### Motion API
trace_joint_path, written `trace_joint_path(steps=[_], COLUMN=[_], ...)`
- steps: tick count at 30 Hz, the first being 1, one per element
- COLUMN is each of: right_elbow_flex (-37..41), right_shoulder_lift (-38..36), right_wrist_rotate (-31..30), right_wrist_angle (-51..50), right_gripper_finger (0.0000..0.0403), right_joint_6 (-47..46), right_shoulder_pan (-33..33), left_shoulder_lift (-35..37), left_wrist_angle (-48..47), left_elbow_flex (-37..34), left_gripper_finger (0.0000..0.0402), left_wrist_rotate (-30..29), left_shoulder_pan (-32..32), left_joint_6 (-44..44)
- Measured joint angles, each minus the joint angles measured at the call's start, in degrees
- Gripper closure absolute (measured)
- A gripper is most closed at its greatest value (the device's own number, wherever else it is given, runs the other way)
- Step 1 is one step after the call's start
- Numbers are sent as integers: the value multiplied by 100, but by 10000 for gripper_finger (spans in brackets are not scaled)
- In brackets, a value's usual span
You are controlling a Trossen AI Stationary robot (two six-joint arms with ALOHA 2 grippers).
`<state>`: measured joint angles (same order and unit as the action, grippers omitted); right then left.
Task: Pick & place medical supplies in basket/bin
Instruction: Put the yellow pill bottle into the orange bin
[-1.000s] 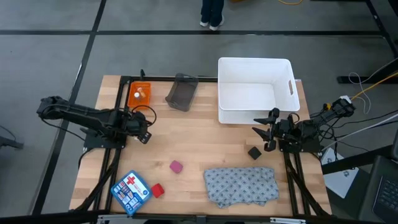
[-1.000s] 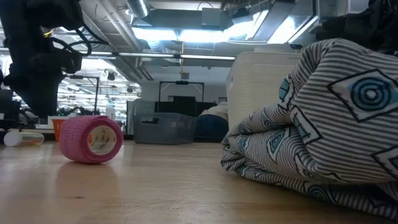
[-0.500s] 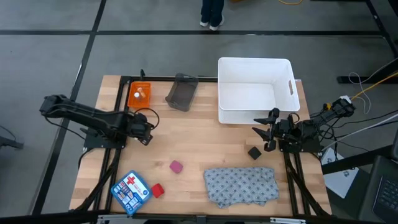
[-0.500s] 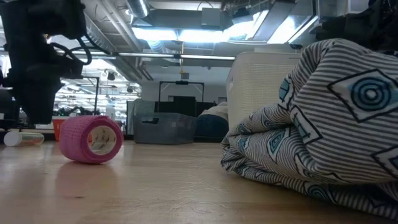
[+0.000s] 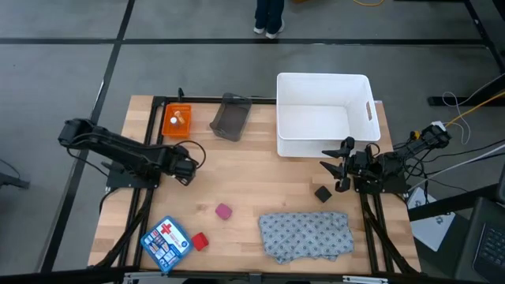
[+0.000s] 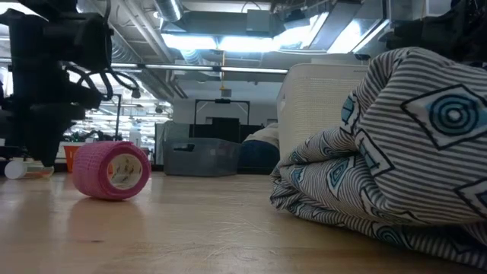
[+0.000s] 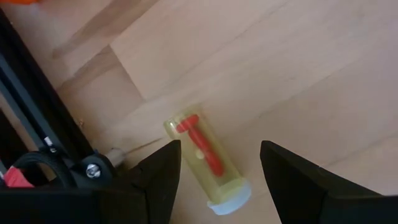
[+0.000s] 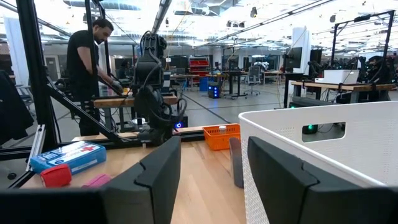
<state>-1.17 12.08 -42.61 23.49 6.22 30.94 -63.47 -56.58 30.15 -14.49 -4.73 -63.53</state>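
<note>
1. Wooden table [image 5: 260, 189] under me, grey shop floor all around it, a person standing at a bench way off in the room behind.
2. Far left corner: small orange tray [image 5: 177, 120] with a little vial in it, and a dark grey bin [image 5: 230, 117] standing upright just beside it.
3. My left gripper [image 7: 214, 163] is low over the left side of the table, fingers about half open with nothing between them but air. A clear yellowish vial [image 7: 207, 167] with a red piece inside lies on the wood right between my fingertips, not gripped.
4. Near edge on the left: blue first aid box [image 5: 166, 243], with the red roll [image 5: 200, 241] touching it.
5. Pink roll [image 5: 224, 211] sits alone mid-table.
6. Grey patterned cloth [image 5: 306, 235] is bunched up near the front edge.
7. Small black block [image 5: 322, 193] lies just above the cloth.
8. White basket [image 5: 323, 115] sits at the far right.
9. My right gripper [image 5: 339, 166] hangs beside the basket's near corner, fingers partly open, holding nothing.
</note>
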Motion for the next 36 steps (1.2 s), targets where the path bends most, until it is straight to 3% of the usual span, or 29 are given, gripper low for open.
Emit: trace_joint_path(steps=[11, 22, 29, 36], right_elbow_flex=[0, 0, 0, 0], right_shoulder_lift=[0, 0, 0, 0], right_wrist_rotate=[0, 0, 0, 0], right_wrist_angle=[-2, -4, -7, -8], right_gripper_finger=[216, 216, 216, 216], right_joint_6=[0, 0, 0, 0], right_shoulder_pan=[0, 2, 0, 1], left_shoulder_lift=[-626, -682, -680, -381], left_wrist_angle=[249, 1158, 1181, 1184], left_elbow_flex=[-7, -7, -4, 31], left_gripper_finger=[193, 277, 319, 310], left_wrist_rotate=[188, 179, -226, -812], left_shoulder_pan=[-4, -4, -4, -2], left_joint_6=[-24, 607, 722, 851])
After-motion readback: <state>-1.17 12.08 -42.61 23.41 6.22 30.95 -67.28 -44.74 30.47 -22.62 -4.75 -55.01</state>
